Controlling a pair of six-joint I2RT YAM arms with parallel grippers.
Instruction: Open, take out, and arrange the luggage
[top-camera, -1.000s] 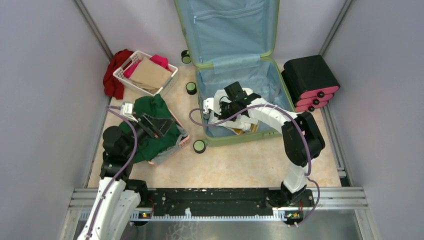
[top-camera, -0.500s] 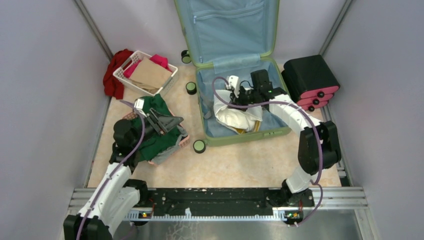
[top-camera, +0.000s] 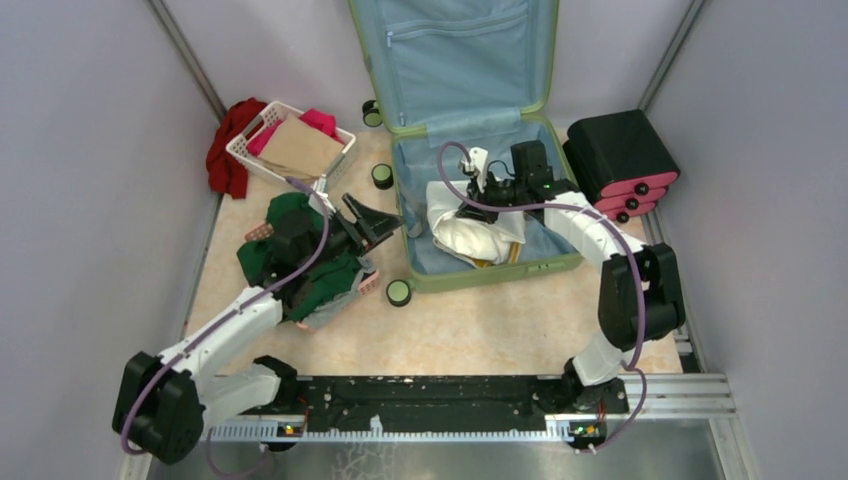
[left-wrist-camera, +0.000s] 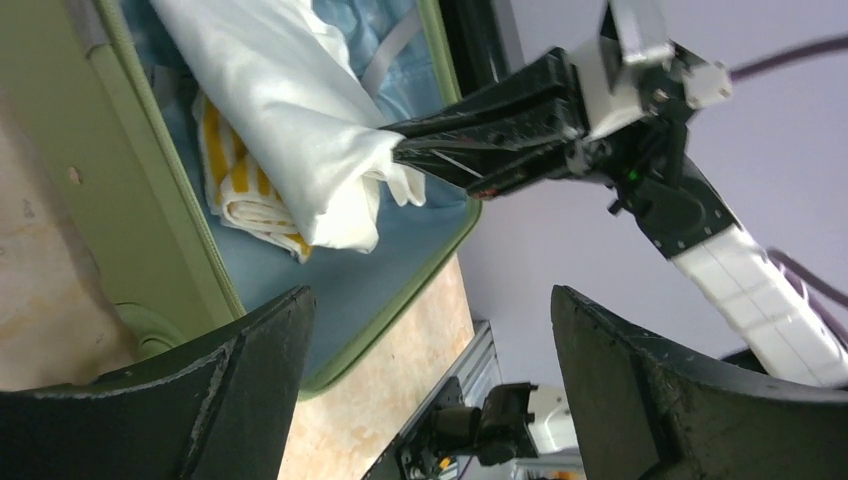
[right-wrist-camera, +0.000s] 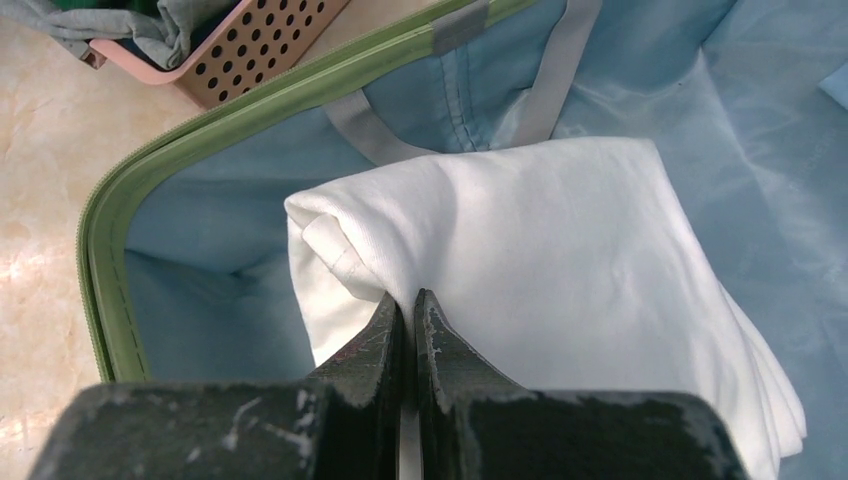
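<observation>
Grip status: the right gripper (right-wrist-camera: 408, 300) has its jaws closed on a folded edge of the white garment (right-wrist-camera: 560, 250), with only cloth between the pads. The garment extends ahead of these jaws and to their right, and its long axis runs diagonally away from the fingertips. It rests in the lower shell of the luggage (top-camera: 455, 60), which lies open with the lid raised at the far side and the blue-lined base flat on the table.

The left gripper (top-camera: 385, 222) has its jaws spread wide and holds nothing. It hangs just outside the green rim of the shell, and the garment lies ahead of the open jaws, beyond that rim. The right arm is the nearer and already has contact, so the lift out probably falls to it.

The left wrist view shows a yellow-striped cloth (left-wrist-camera: 235, 185) directly under the garment and touching it. The right wrist view hides this cloth but shows a pink basket (right-wrist-camera: 250, 50) beyond the rim, ahead and left of the closed jaws
</observation>
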